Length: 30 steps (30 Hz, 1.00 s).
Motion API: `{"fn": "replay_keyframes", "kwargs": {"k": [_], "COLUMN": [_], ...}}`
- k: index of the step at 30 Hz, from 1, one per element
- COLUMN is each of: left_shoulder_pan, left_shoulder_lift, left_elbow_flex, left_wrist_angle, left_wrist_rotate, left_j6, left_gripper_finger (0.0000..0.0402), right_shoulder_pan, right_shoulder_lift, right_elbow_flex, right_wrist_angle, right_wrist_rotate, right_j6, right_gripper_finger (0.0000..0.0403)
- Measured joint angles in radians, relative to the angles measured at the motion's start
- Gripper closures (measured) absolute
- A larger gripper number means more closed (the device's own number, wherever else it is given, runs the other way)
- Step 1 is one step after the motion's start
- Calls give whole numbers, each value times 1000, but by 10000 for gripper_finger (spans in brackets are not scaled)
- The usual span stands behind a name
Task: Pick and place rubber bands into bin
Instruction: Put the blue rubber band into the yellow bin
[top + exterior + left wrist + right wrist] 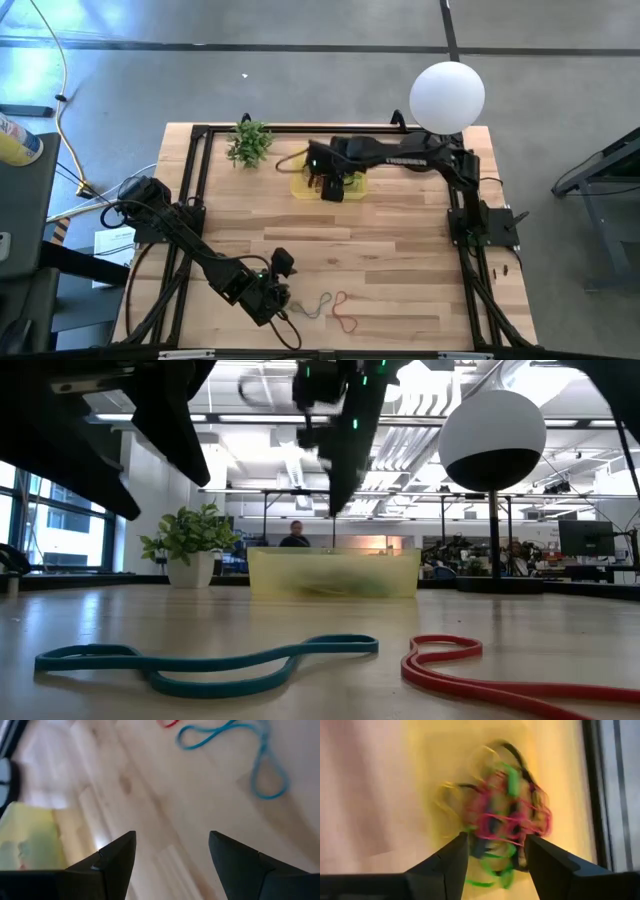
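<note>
A tangle of rubber bands (507,825) lay in the yellow bin (303,184) at the table's far side; the right gripper (495,852) hung above, fingers apart, empty. Near the front edge, the left gripper (172,852) gaped beside a blue band (200,663) and red band (470,670).

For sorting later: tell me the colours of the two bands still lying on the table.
One teal-blue band, one red band; low view.
</note>
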<state>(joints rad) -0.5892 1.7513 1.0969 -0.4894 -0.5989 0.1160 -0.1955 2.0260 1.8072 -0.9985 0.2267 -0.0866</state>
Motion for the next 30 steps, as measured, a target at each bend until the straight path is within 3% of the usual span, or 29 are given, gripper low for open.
{"fn": "replay_keyframes", "kwargs": {"k": [8, 21, 30], "left_shoulder_pan": [0, 60, 66], "left_shoulder_lift": [0, 73, 155], "left_elbow_flex": [0, 5, 67], "left_wrist_angle": [126, 316, 310], "left_wrist_rotate": [182, 343, 391], "left_j6": [75, -48, -134], "left_gripper_finger": [163, 163, 163], "right_shoulder_pan": [225, 663, 926], "right_shoulder_lift": [-126, -236, -237], "right_elbow_flex": [0, -6, -7], "right_wrist_angle": [-9, -201, -350], "right_wrist_rotate": [47, 540, 752], "right_j6": [-2, 334, 697], "right_gripper_finger": [221, 247, 243]}}
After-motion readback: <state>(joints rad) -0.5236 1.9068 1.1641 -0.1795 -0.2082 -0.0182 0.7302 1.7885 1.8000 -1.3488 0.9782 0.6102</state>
